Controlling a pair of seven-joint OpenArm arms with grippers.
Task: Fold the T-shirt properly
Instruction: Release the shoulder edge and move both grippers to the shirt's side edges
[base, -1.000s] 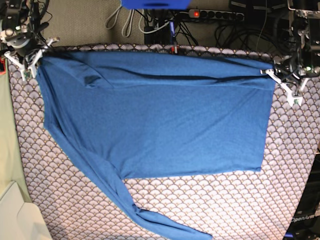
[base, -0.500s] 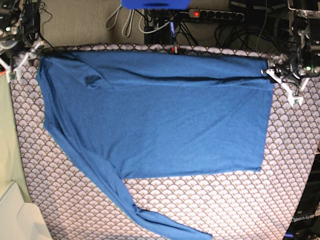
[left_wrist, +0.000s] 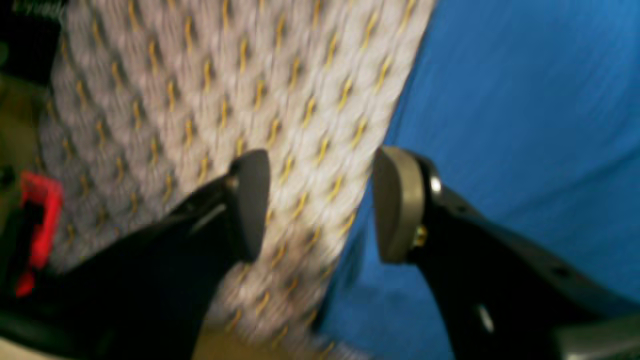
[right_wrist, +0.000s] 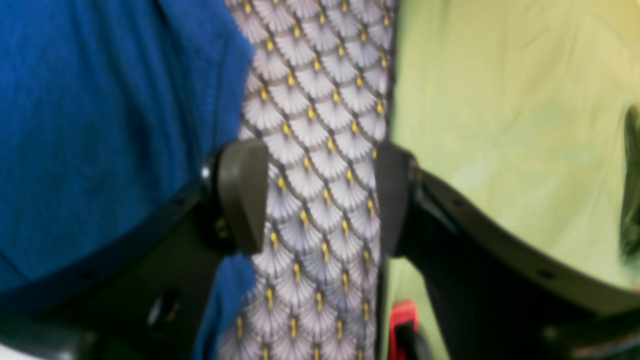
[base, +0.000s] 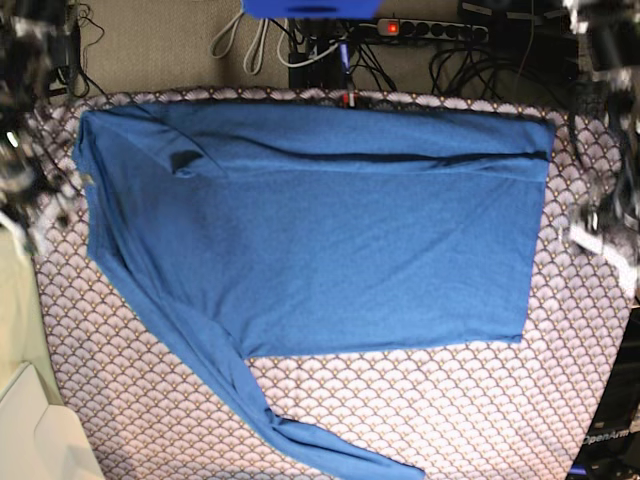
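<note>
On the scallop-patterned cloth (base: 420, 400) your blue T-shirt (base: 330, 250) lies flat, top strip folded over.
Both pincers, left (left_wrist: 320, 205) and right (right_wrist: 320, 197), gape empty beside its edges, likely freed for your next fold.

The light is bright and even with soft shadows, but both wrist pictures look fuzzy, and the arms at the base picture's sides are smeared.

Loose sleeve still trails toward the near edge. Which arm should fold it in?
Probably right: the right gripper is open, empty, beside the T-shirt on the trailing sleeve side; the left gripper is across the shirt.
</note>
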